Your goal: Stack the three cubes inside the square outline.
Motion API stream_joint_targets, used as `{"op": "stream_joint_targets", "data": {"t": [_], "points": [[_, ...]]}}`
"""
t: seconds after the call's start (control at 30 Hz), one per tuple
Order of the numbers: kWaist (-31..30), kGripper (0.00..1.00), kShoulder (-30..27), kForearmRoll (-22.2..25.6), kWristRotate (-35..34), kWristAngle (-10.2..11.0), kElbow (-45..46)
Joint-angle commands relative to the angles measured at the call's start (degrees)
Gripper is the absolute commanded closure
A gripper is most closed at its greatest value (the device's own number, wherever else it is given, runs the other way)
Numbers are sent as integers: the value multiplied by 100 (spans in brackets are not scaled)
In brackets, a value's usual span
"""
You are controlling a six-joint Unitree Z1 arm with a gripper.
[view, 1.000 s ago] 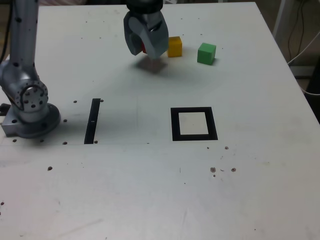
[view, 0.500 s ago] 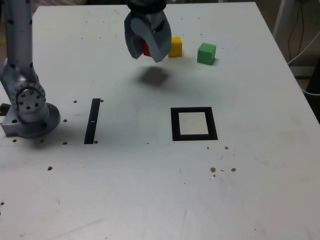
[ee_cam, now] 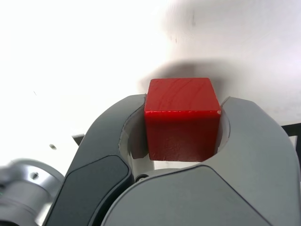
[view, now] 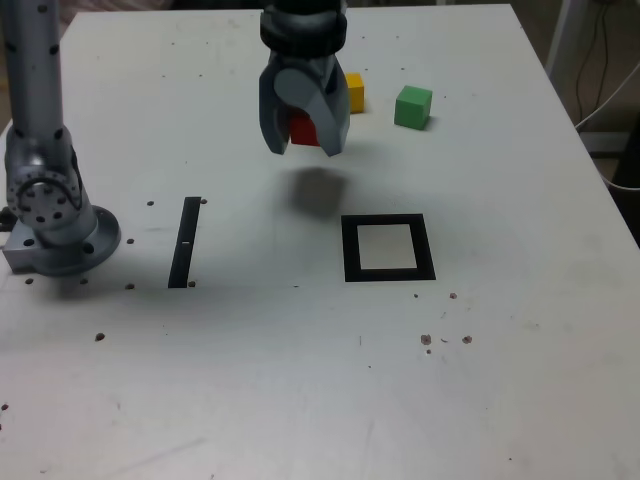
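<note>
Gripper: the gripper [view: 304,138] is closed tight on the red cube [view: 303,128], one grey jaw against each of two opposite faces; the wrist view shows the red cube [ee_cam: 182,117] seated between the jaws with its outer face exposed.
Gripper position: raised above the table [view: 300,400], with its shadow on the surface just below, between the far cubes and the square outline [view: 388,248].
Red cube: carried in the air, touching nothing but the jaws.
Yellow cube: the yellow cube [view: 353,92] rests on the table at the far side, partly hidden behind the gripper in the exterior view.
Green cube: the green cube [view: 412,107] rests on the table just to the exterior view's right of the yellow cube, apart from it.
Square outline: white centre bare; no cube is inside it.
Progress: judged early. One cube is picked up but not placed; two cubes are untouched; no stack exists.
Remaining: set the red cube inside the frame, then fetch and stack the other two.
Open room: the surface between gripper and outline is free of objects.
Obstacles: the black strip [view: 185,241] and the arm base [view: 55,225] lie well apart, on the exterior view's left.
Edges: the outline sits well in from every table edge; the two resting cubes lie nearer the far edge.
</note>
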Motion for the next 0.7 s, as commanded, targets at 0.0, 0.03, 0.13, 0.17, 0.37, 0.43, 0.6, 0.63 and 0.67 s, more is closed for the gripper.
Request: {"op": "stream_joint_targets", "data": {"t": [0.0, 0.03, 0.13, 0.17, 0.37, 0.43, 0.6, 0.63, 0.67], "points": [[-153, 56, -31, 36, -272, -77, -26], [-225, 56, -31, 49, -390, -119, -29], [-467, 56, -33, 95, -775, -268, -52], [-544, 56, -34, 108, -879, -311, -67], [-999, 56, -73, 145, -1356, -491, -157], [-1136, 56, -85, 150, -1505, -519, -167], [-1430, 56, -43, 151, -1938, -562, -207], [-1480, 56, -26, 150, -2034, -570, -219], [-1530, 56, -8, 150, -2133, -578, -235]]}}
